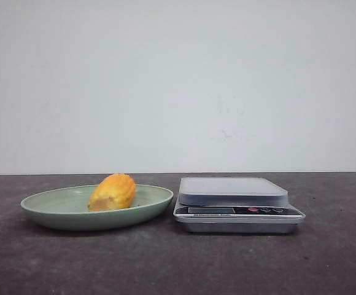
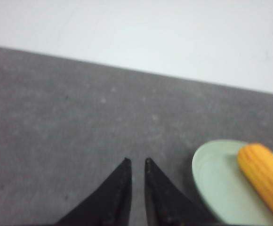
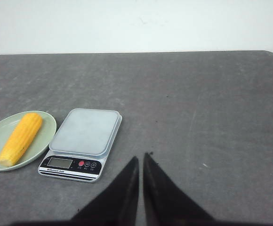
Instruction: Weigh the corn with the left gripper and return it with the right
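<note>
One corn [image 1: 112, 192] cob, one pale green plate [image 1: 55, 212] and one digital scale [image 1: 236, 204] sit on the dark grey tabletop [image 1: 178, 264], the plate just beside the scale on its left. The corn lies on its side in the plate, which contains no other item, and the scale's platform is bare. Both the left gripper [image 2: 136, 162] and right gripper [image 3: 141, 157] have their jaws nearly clenched on nothing, with only a thin gap between the tips, each apart from the corn.
</note>
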Controlling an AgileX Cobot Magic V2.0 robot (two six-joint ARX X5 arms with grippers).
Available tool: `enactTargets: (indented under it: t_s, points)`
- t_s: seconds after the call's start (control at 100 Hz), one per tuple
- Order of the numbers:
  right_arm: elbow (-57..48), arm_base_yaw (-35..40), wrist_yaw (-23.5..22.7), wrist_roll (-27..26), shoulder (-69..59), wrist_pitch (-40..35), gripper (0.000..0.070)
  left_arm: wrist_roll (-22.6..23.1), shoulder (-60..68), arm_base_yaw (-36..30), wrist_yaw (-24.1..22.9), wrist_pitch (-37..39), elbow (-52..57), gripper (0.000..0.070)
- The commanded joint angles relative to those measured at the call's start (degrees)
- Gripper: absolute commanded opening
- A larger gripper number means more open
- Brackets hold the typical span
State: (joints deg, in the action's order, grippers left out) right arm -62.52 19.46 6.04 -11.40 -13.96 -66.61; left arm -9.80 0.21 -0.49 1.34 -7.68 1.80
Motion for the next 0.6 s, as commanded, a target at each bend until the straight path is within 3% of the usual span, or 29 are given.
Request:
enactTargets:
  t_s: [0.0, 0.59]
  points:
    - [-0.7, 0.2, 0.0, -0.6, -0.1, 0.7, 0.0009, 0.7, 0.0, 0.1, 0.0, -1.4, -1.0, 0.0004]
    - [-0.7, 0.2, 0.0, -0.6, -0.1, 0.7, 0.0009, 0.7, 0.0, 0.1, 0.0, -3.0, -1.0, 0.0004]
